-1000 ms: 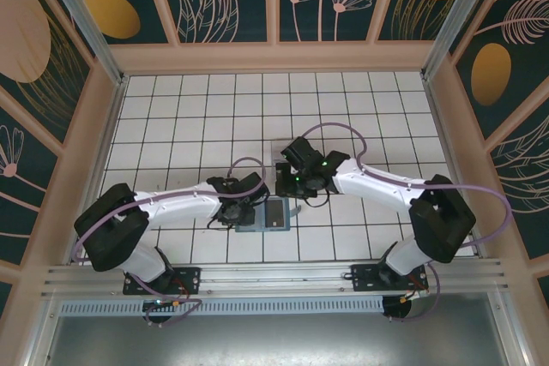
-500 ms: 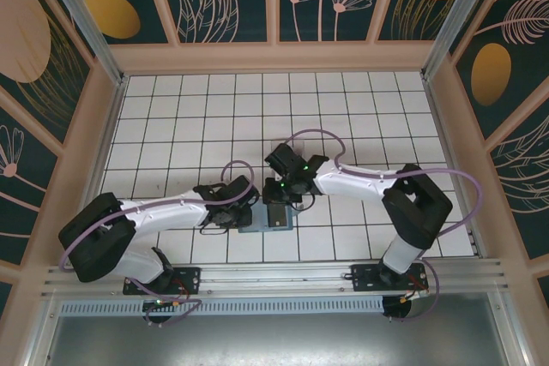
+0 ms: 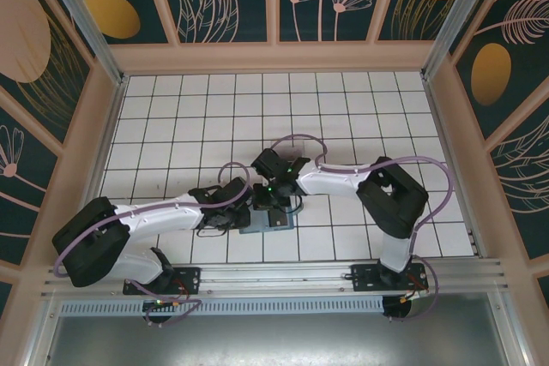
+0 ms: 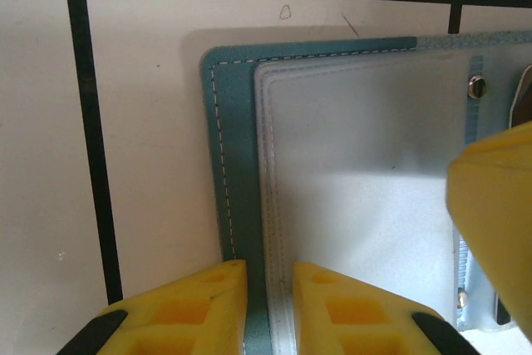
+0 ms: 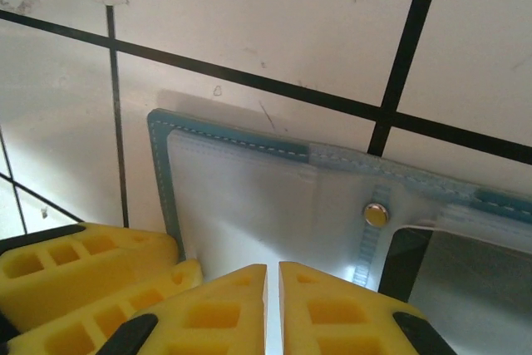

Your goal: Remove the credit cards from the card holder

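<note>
Your left gripper (image 4: 270, 280) stands slightly spread astride the stitched left edge of the card holder (image 4: 349, 180), which lies open toward the near edge of the table (image 3: 171, 109), midway along it. Your right gripper (image 5: 273, 276), fingers pressed together, sits over its clear pocket (image 5: 249, 197) beside a dark credit card (image 5: 411, 259).

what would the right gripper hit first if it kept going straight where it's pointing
Probably the card holder: the right gripper aims at its clear inner pocket, left of the snap. Depth is unclear.
</note>
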`<action>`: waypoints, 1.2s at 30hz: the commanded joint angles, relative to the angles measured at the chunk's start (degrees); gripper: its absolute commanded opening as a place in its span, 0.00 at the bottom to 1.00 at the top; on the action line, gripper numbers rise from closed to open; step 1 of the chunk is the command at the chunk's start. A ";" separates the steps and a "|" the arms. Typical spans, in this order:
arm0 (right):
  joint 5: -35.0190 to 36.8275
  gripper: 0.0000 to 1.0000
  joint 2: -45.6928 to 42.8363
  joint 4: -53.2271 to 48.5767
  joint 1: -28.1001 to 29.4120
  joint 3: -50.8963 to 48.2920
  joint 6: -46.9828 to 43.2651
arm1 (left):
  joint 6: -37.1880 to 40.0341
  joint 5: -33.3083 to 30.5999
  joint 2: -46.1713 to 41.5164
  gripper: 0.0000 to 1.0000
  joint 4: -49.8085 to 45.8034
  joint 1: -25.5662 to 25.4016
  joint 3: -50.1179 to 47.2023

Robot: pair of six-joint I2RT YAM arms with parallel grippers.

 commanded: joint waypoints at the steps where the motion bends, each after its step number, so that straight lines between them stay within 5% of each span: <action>1: 1.64 0.12 2.61 -2.22 0.57 2.19 1.08 | -0.64 1.47 -0.28 0.23 -2.78 0.18 0.22; 16: 2.34 0.12 -1.06 -2.02 0.33 2.82 1.74 | -2.91 -0.16 -10.77 0.26 -4.32 0.18 5.52; 36: 6.53 0.16 -16.99 -3.15 -6.73 -14.33 2.82 | -2.61 11.94 8.64 0.24 8.25 0.22 13.62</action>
